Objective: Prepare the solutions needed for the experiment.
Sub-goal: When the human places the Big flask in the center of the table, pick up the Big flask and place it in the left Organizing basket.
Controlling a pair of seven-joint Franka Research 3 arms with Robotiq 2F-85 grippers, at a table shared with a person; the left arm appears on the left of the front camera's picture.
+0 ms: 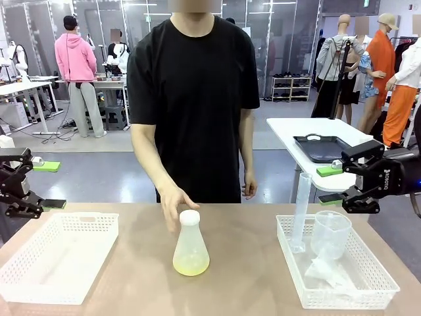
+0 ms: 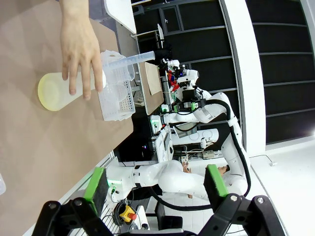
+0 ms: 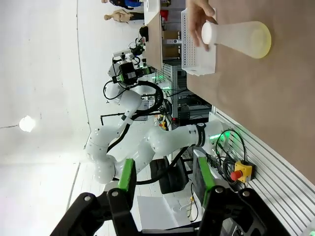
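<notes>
Left gripper (image 1: 47, 185): fingers spread wide, nothing between. Right gripper (image 1: 331, 184): fingers parted less than the left pair, nothing between.

Flask (image 1: 191, 245) upright on the table (image 1: 243, 276), between the two finger pairs, lower than both and well apart from each. Solution (image 1: 191, 265) as a shallow pale yellow-green layer in its base.

Risks:
- Person's hand (image 1: 176, 204) at the flask cap, touching or just short of it, cannot tell. Any reach by either finger pair toward the middle now likely to meet that hand.
- Slick, tapered flask wall; a pinch placed low likely to slip upward. Neck under the cap probably the safer hold.
- Cannot tell whether cap tight; possible spill if tipped.
- Measuring tube (image 1: 300, 214) slightly tilted in the right basket (image 1: 381, 289), top near the right fingers; likely to topple if brushed on the way down.
- Cup (image 1: 330, 234) beside it, below the right fingers, thin-walled; prone to buckling under a hard squeeze.

Materials:
- Flask: frosted translucent plastic, cone-shaped, white round cap.
- Tube: clear, tall, narrow.
- Cup: clear, with pouring lip.
- Baskets: white plastic lattice, shallow, rectangular; left basket (image 1: 20, 276) below the left fingers.
- Table: smooth, matte brown.
</notes>
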